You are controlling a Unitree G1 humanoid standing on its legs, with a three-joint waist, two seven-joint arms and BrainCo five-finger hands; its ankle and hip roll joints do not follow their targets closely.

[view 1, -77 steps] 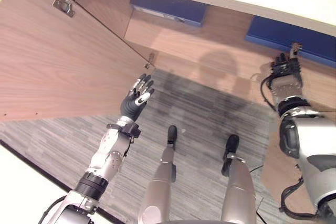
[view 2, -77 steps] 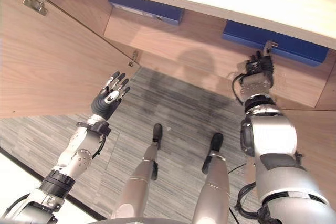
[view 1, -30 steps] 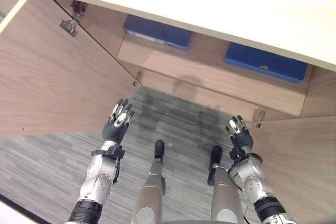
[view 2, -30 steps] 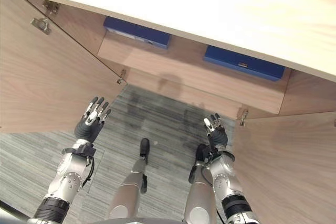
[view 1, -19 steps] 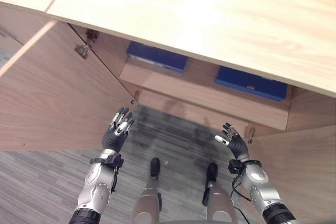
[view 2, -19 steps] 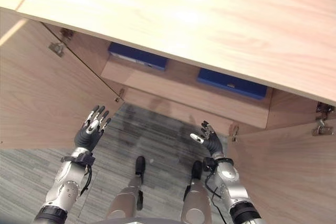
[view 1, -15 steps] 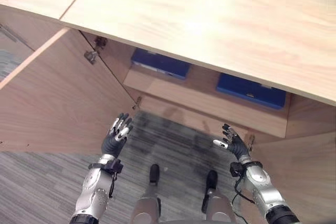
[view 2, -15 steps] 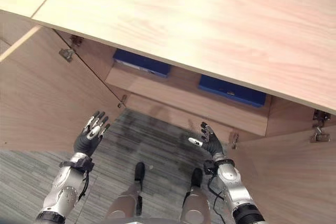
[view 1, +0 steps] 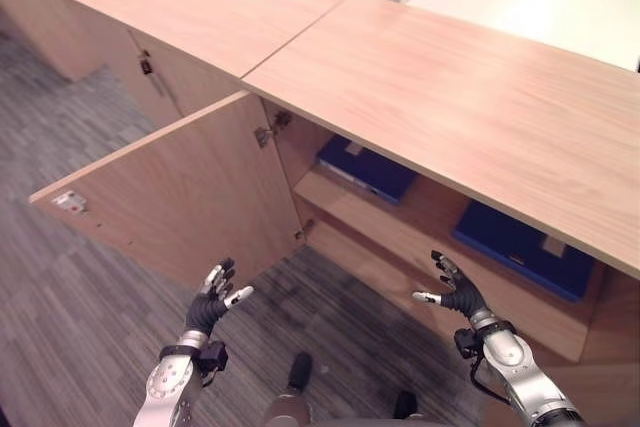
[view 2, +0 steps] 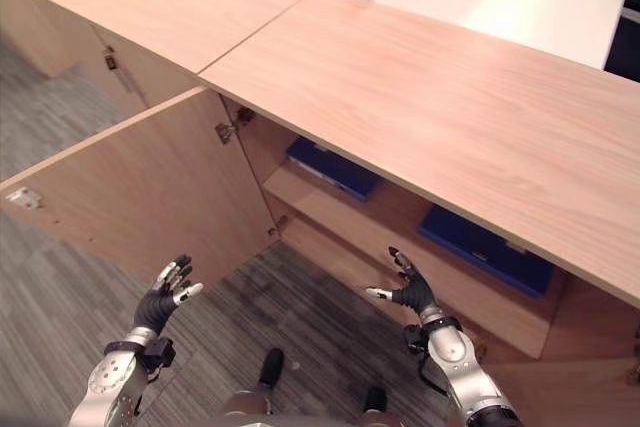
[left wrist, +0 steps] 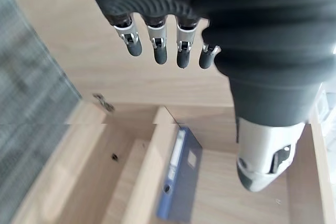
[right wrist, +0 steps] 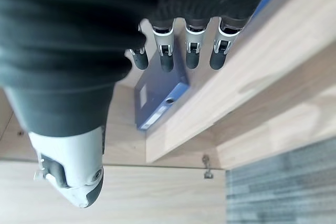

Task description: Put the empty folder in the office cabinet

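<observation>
The two head views looked down from above and in front of the office cabinet [view 1: 440,97], facing its open doors toward twelve o'clock, far enough back to take in the whole top and the shelf. Set slightly apart, they shared nearly everything: the open door [view 1: 190,197] at ten o'clock and two blue folders [view 2: 335,169] on the shelf. Each wrist view looked along its own hand from very close, toward the shelf; the left one caught the blue folder [left wrist: 181,177], the right one a blue folder [right wrist: 157,98] too.

Two blue folders [view 1: 366,168] [view 1: 520,243], one cabinet [view 1: 450,97], two open doors [view 1: 170,202].
</observation>
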